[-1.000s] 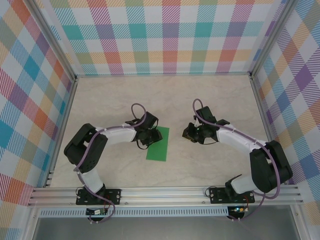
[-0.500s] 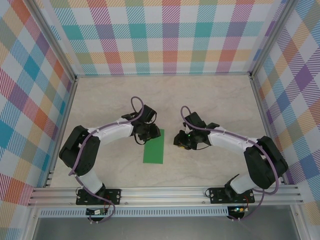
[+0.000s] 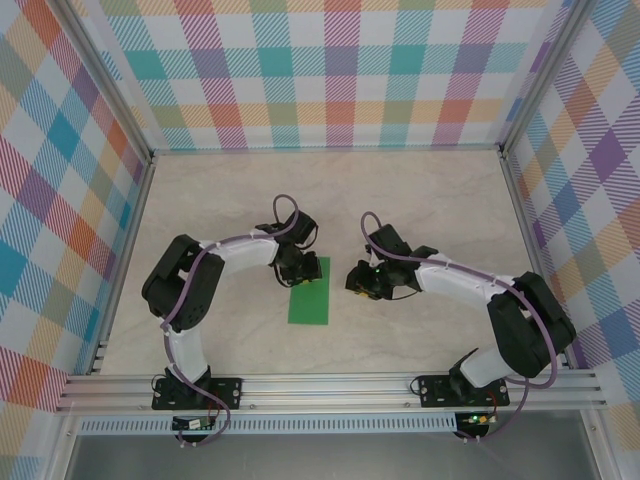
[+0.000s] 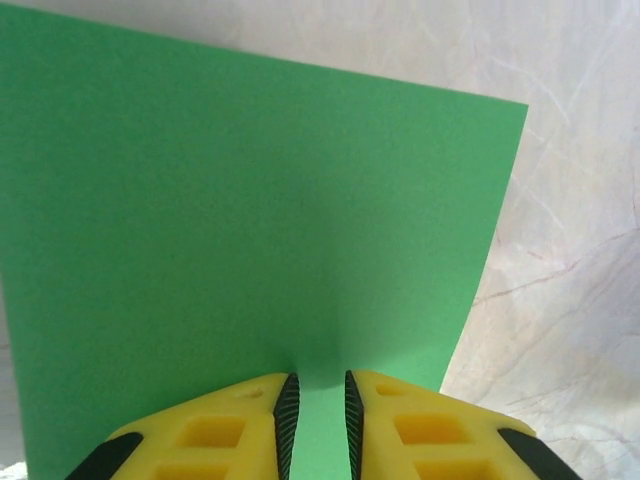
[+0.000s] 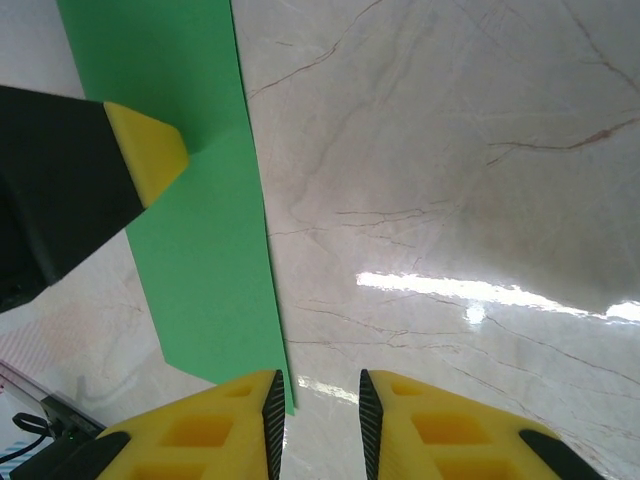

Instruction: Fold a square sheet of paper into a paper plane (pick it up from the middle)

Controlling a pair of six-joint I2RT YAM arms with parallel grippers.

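The square sheet of paper [image 3: 309,300] lies as a narrow green strip mid-way across the surface [image 3: 430,200], toward its near edge. The right end effector [image 5: 318,400] sits just beside the strip's right edge, jaws barely parted, holding nothing. Beyond it, the left end effector [image 4: 316,405] is over the sheet, jaws a slit, pads on paper. A shallow nip there could slip or crumple it.
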